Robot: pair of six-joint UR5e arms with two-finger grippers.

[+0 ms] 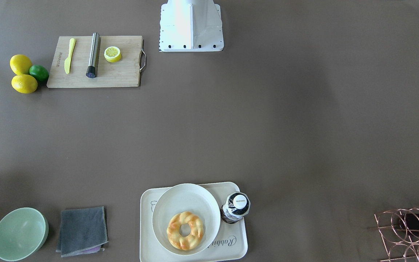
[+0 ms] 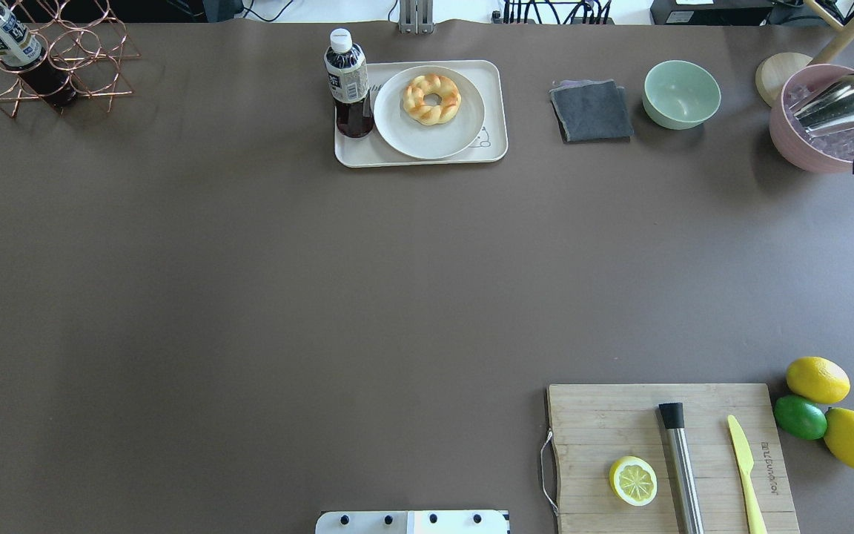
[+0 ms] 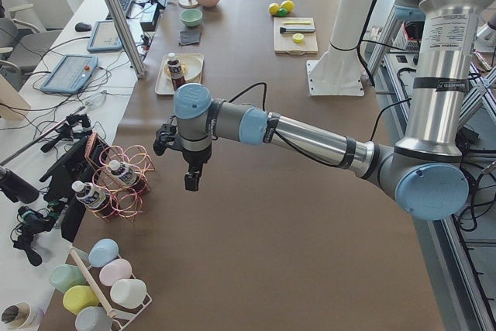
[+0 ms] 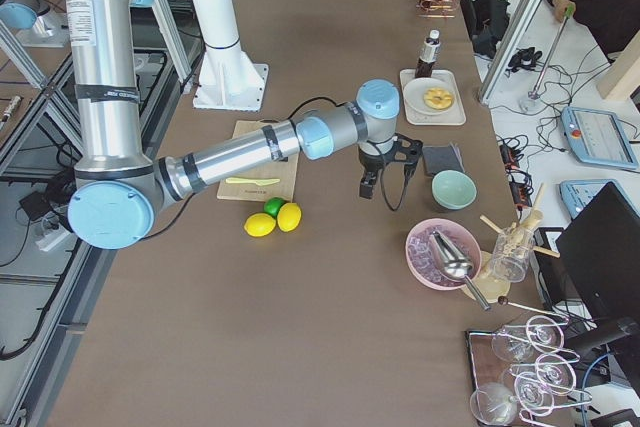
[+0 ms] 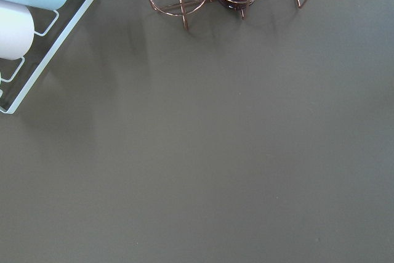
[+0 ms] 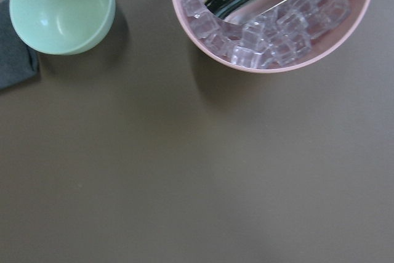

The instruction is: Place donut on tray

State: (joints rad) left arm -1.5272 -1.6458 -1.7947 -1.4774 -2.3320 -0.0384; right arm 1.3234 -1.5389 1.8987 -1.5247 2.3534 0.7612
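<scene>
The donut [image 1: 185,230] is golden and braided and lies on a white plate [image 1: 180,201]. The plate stands on the cream tray [image 1: 236,244] at the table's far edge from the robot. The donut [image 2: 431,99] and the tray [image 2: 495,111] also show in the overhead view. My left gripper [image 3: 191,180] hangs above the table near a copper wire rack, far from the tray. My right gripper [image 4: 367,187] hangs above the table near a green bowl. I cannot tell whether the grippers are open or shut.
A dark drink bottle [image 2: 349,85] stands on the tray beside the plate. A grey cloth [image 2: 591,111], a green bowl [image 2: 681,93] and a pink bowl of ice [image 2: 827,152] lie to the tray's right. A cutting board [image 2: 620,430] with a lemon half [image 2: 633,480] is near the robot. The wire rack [image 2: 49,63] is at the far left.
</scene>
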